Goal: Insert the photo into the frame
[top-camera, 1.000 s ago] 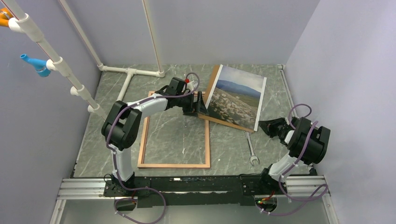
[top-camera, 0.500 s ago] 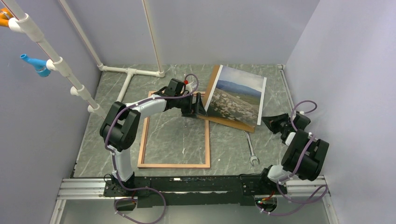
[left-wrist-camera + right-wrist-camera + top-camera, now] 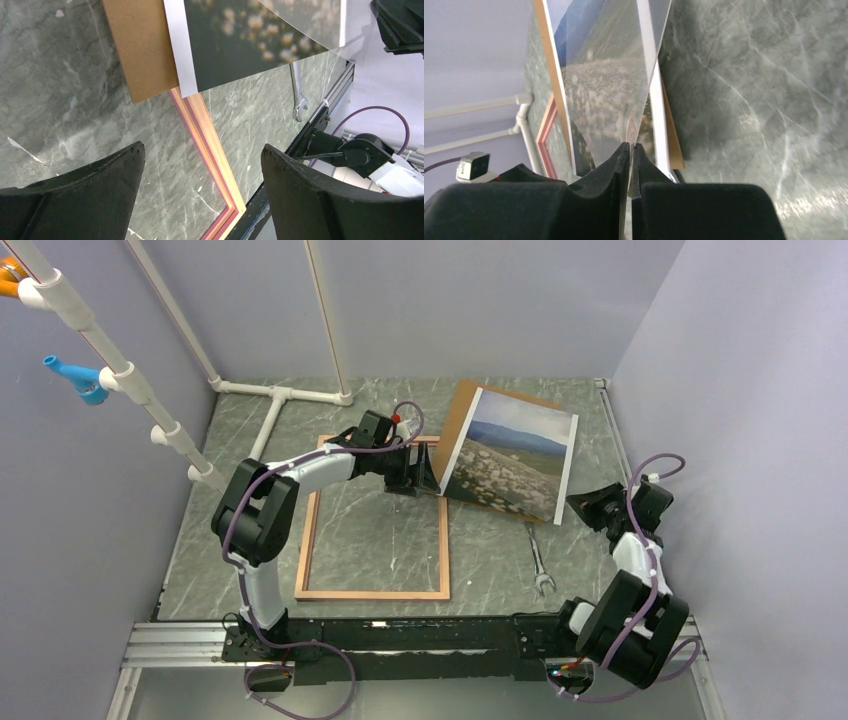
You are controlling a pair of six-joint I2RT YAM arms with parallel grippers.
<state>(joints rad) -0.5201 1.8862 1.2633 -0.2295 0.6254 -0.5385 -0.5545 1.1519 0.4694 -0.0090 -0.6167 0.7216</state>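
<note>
The photo (image 3: 510, 455), a landscape print with a white border, rests partly on a brown backing board (image 3: 457, 418) at the back right, a clear sheet over it raised at the right. My right gripper (image 3: 574, 503) is shut on the clear sheet's edge. The right wrist view shows the sheet (image 3: 599, 75) edge-on between the closed fingers (image 3: 630, 145). The frame (image 3: 444, 540), light wood with pinkish edges, lies flat left of centre. My left gripper (image 3: 425, 472) hangs open over the frame's far right corner, beside the photo's left edge. Between its fingers (image 3: 202, 147) runs the frame's rail (image 3: 210, 135), below the photo (image 3: 240, 45).
A silver wrench (image 3: 538, 565) lies on the marble table, right of the frame and below the photo; it also shows from the left wrist (image 3: 298, 95). White pipes (image 3: 280, 395) stand at the back left. Grey walls close in on three sides.
My right gripper has closed on the clear sheet's edge, and it has risen. The clear sheet's right side rose and the photo shifted, baring the board's far edge. The left arm barely moved.
</note>
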